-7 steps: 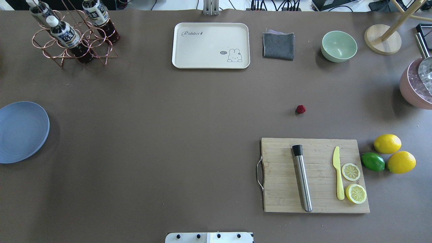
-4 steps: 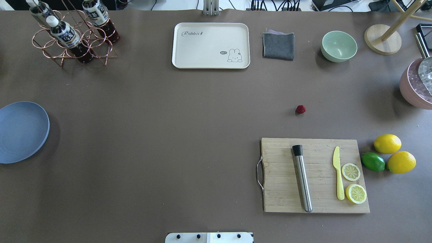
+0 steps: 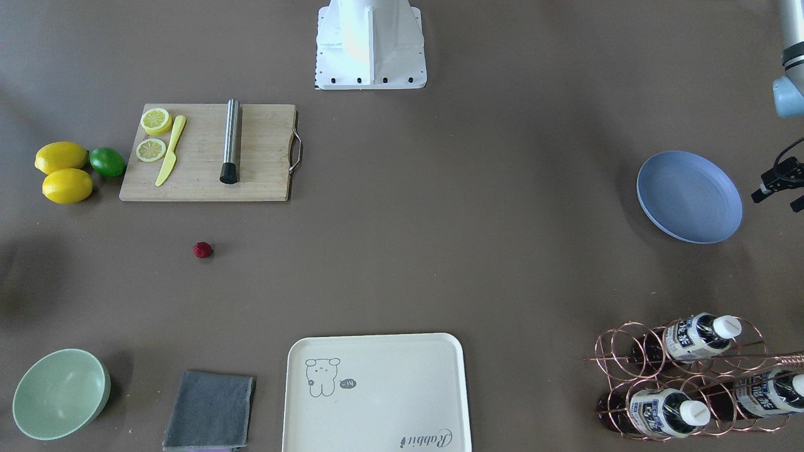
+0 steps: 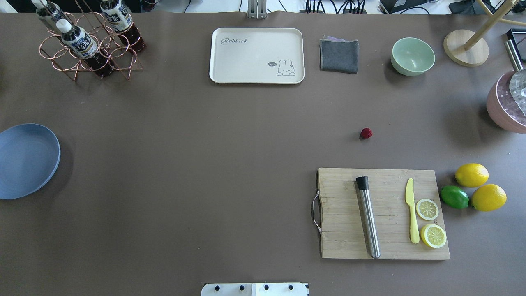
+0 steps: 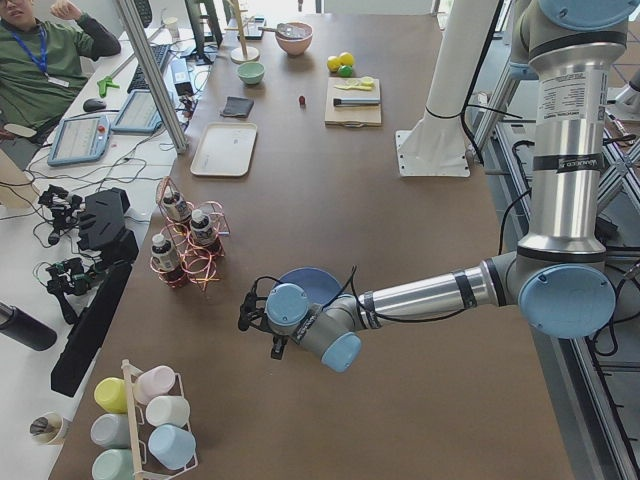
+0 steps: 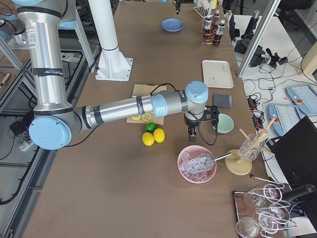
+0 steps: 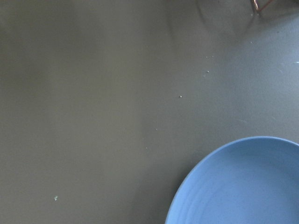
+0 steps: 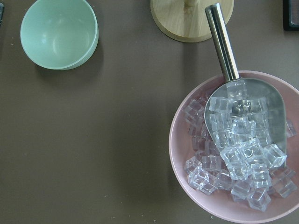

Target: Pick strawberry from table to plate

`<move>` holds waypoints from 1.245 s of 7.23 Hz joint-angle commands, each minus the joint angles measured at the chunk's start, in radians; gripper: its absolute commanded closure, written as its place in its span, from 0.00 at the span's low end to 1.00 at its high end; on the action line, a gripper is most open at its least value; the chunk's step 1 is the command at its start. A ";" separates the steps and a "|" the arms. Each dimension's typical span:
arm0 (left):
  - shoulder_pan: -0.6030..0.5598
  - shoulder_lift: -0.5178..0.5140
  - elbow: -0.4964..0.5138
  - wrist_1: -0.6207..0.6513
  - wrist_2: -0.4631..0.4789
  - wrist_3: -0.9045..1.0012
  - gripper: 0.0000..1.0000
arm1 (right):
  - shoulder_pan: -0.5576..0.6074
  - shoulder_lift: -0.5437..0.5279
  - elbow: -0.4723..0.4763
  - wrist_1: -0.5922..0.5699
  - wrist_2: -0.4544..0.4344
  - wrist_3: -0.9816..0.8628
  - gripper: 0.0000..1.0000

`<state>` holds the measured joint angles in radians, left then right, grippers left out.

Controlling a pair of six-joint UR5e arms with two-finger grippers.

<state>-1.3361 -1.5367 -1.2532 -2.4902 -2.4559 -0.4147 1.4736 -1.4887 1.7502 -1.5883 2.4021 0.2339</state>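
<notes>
The strawberry is a tiny dark red berry lying alone on the table, just beyond the cutting board; it also shows in the front view. The blue plate sits at the table's far left edge, holding nothing, and fills a corner of the left wrist view. My left gripper hangs beside the plate, far from the berry. My right gripper hovers between the pink ice bowl and the green bowl. Both grippers are open.
A wooden cutting board carries a steel muddler, a yellow knife and lemon slices, with two lemons and a lime beside it. At the back stand a cream tray, grey cloth, green bowl and bottle rack. A pink ice bowl sits at the right.
</notes>
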 commanded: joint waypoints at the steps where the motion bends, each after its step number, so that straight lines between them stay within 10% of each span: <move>1: 0.040 0.007 0.012 -0.024 0.000 -0.004 0.02 | -0.013 0.004 0.000 0.005 0.000 0.012 0.00; 9: 0.124 0.006 0.063 -0.021 0.005 -0.001 0.02 | -0.013 0.024 0.003 0.005 0.000 0.012 0.00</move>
<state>-1.2414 -1.5308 -1.1948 -2.5125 -2.4525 -0.4133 1.4600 -1.4700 1.7532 -1.5831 2.4018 0.2454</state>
